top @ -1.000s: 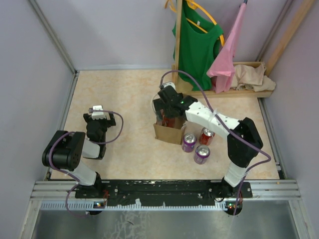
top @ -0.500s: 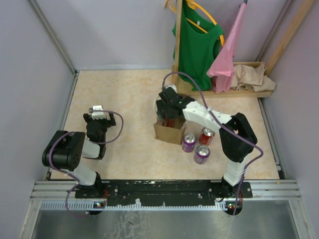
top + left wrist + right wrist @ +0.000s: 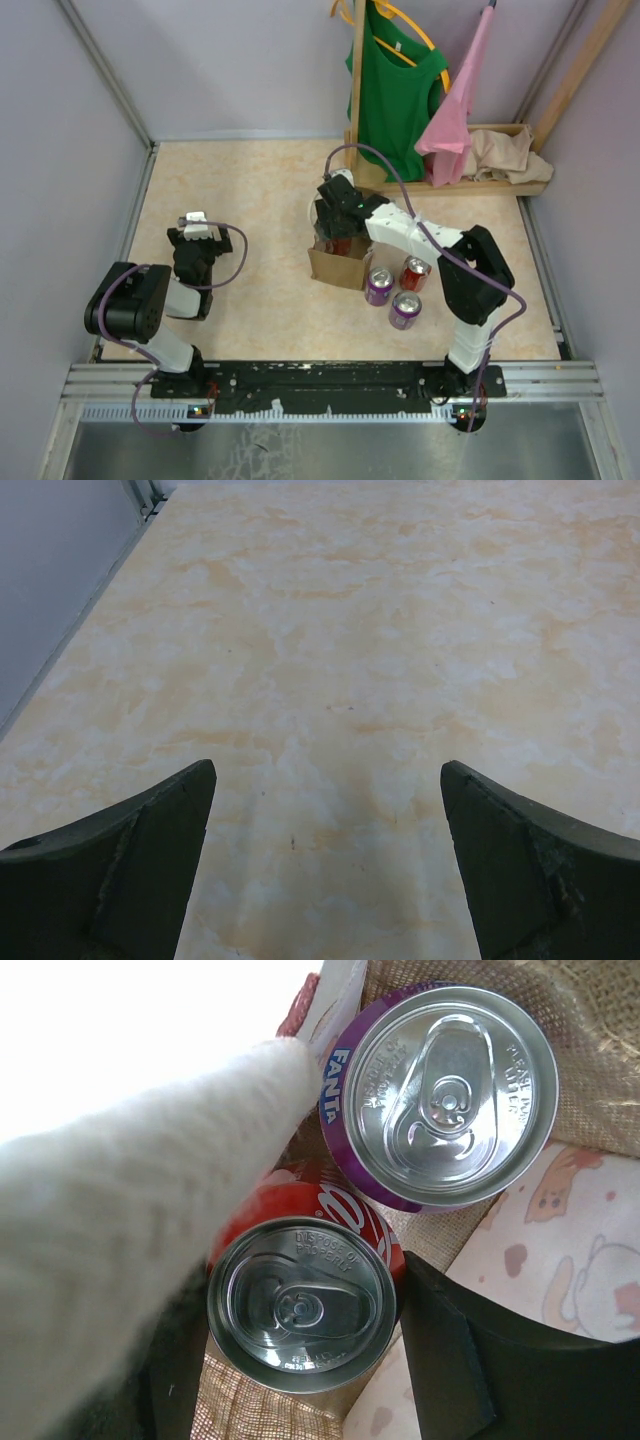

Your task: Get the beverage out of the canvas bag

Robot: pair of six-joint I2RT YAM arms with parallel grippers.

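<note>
Inside the canvas bag (image 3: 338,268), your right gripper (image 3: 305,1352) straddles the red can (image 3: 298,1305), a finger close on each side; squeezing or not, can't tell. Left gripper (image 3: 320,865) stands spread.

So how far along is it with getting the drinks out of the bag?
Three cans already stand on the table beside the bag. In hand: the right gripper is down inside it, fingers either side of a red can; grip unconfirmed. Remaining: lifting that one, then the purple can beside it. The left gripper sits open, idle.
</note>
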